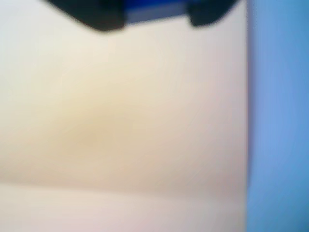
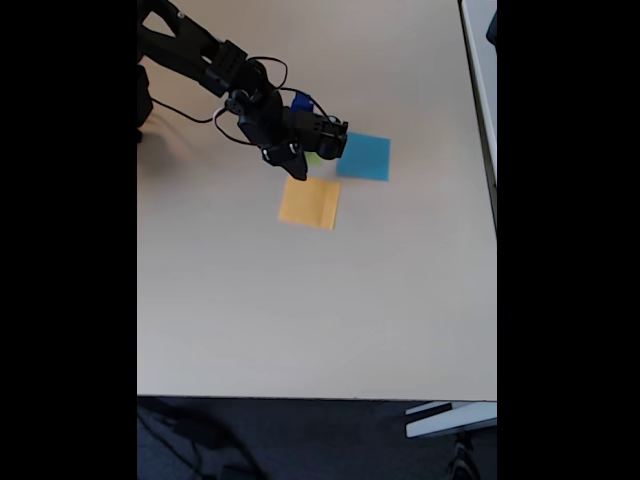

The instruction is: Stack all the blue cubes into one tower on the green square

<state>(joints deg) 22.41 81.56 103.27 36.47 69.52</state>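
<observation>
In the blurred wrist view a dark-blue cube [image 1: 154,7] sits between my two black fingers at the top edge, and my gripper [image 1: 152,23] is shut on it, close above the orange-yellow paper square. In the fixed view my gripper [image 2: 292,160] hangs over the green square [image 2: 314,158], of which a thin sliver shows beside the black arm. A small dark-blue patch [image 2: 302,102] shows at the arm's far side; I cannot tell whether it is a cube.
A cyan-blue paper square [image 2: 364,156] lies just right of the gripper; the bare table, tinted blue, fills the right edge of the wrist view [image 1: 277,116]. An orange-yellow square [image 2: 309,202] lies in front. Cables loop around the arm. The table's right edge [image 2: 494,220] is near.
</observation>
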